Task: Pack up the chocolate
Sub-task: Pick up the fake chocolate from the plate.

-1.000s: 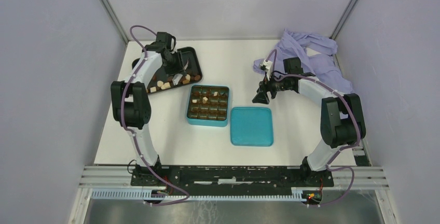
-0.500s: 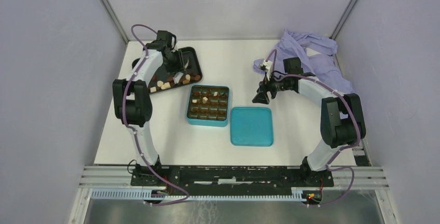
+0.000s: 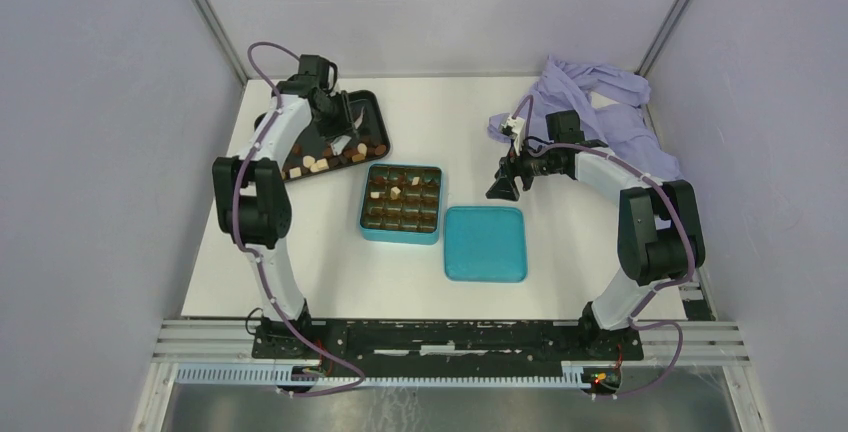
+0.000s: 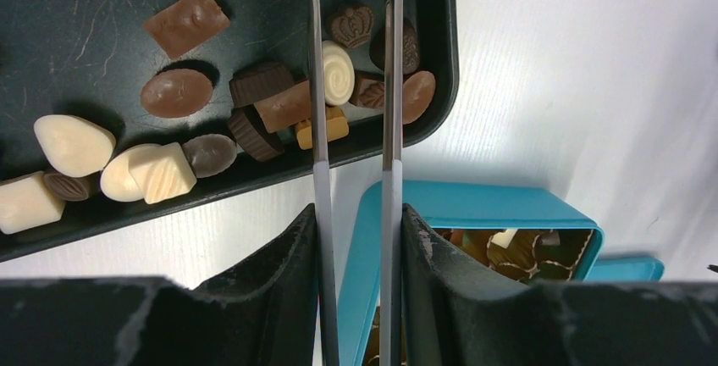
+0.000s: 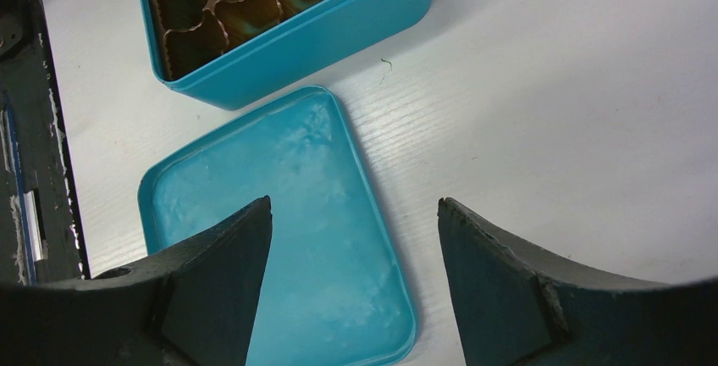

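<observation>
Loose chocolate [image 4: 178, 93], dark, tan and cream-white, lies in a black tray [image 4: 85, 27] at the back left [image 3: 372, 100]. My left gripper [image 4: 351, 10] hangs over the tray's near right corner [image 3: 345, 137]. Its two thin metal blades stand a narrow gap apart, and their tips run off the top of the wrist view. A white swirl piece [image 4: 337, 72] and a crown-stamped piece [image 4: 351, 25] lie between them, with no grip showing. The teal box [image 3: 363, 207] holds a few pieces [image 3: 395, 192] in its grid. My right gripper [image 5: 354, 209] hovers open and empty above the lid [image 5: 279, 239].
The teal lid [image 3: 485, 244] lies flat just right of the box [image 5: 296, 48]. A bunched lilac cloth [image 3: 600, 92] fills the back right corner. Grey walls close in the white table on three sides.
The left blades have drawn closer together over the tray, and the left arm shifted slightly. The right arm has not moved.
</observation>
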